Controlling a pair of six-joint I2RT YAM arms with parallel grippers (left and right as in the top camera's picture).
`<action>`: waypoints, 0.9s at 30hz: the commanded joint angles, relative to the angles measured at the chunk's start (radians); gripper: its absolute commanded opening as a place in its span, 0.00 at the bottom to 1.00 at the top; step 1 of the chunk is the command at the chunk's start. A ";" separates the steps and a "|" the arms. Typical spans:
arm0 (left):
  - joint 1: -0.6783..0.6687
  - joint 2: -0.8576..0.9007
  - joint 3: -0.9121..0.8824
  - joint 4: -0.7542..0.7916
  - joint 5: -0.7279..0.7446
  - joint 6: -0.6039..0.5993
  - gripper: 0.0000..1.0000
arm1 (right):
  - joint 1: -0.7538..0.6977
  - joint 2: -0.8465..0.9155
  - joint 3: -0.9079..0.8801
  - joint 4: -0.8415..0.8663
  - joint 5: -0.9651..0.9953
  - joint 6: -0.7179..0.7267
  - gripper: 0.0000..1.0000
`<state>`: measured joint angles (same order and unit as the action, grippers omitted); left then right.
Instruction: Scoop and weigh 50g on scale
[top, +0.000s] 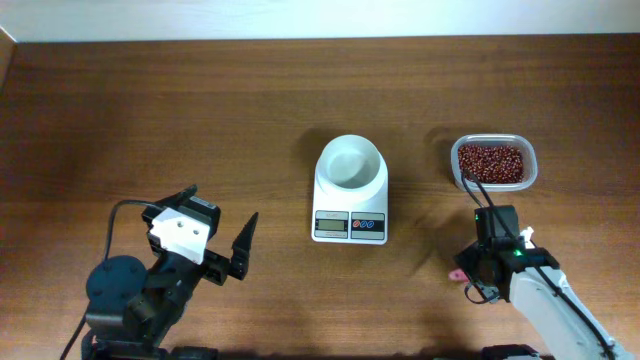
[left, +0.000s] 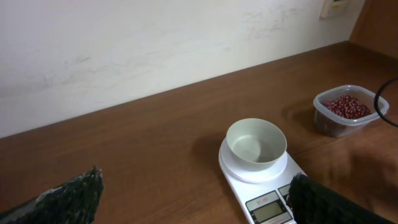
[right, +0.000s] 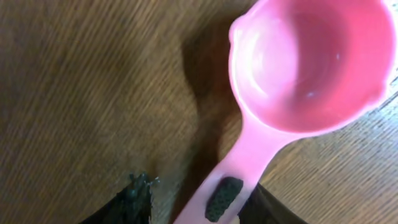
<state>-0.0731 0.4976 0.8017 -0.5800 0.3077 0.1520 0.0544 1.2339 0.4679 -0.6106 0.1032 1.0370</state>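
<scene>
The white scale (top: 349, 205) sits mid-table with an empty round white bowl (top: 350, 162) on it; both also show in the left wrist view, scale (left: 249, 180) and bowl (left: 255, 142). A pink scoop (right: 311, 62) lies empty on the wood, its handle running between the fingers of my right gripper (right: 199, 199). The right finger is against the handle. A narrow gap shows beside the left finger (right: 134, 199). From overhead, the right gripper (top: 470, 272) is over the scoop (top: 458, 273), below the tub of red beans (top: 492, 162). My left gripper (top: 224, 202) stands wide open and empty, left of the scale.
The clear tub of beans (left: 345, 112) stands to the right of the scale near the right arm's black cable (top: 480, 195). A pale wall runs along the table's far edge (left: 186, 87).
</scene>
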 joint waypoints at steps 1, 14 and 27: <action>-0.003 -0.003 0.014 0.002 0.011 -0.009 0.99 | 0.005 0.060 -0.041 0.011 -0.078 -0.035 0.27; -0.003 -0.003 0.014 0.003 0.011 -0.009 0.99 | 0.005 0.023 0.411 -0.402 -0.348 -0.519 0.04; -0.003 0.235 0.014 -0.112 0.124 -0.362 0.99 | 0.483 -0.007 0.743 -0.464 -0.585 -1.070 0.04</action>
<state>-0.0731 0.6453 0.8112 -0.6994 0.3691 -0.0639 0.5247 1.2385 1.1740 -1.0767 -0.4953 0.0109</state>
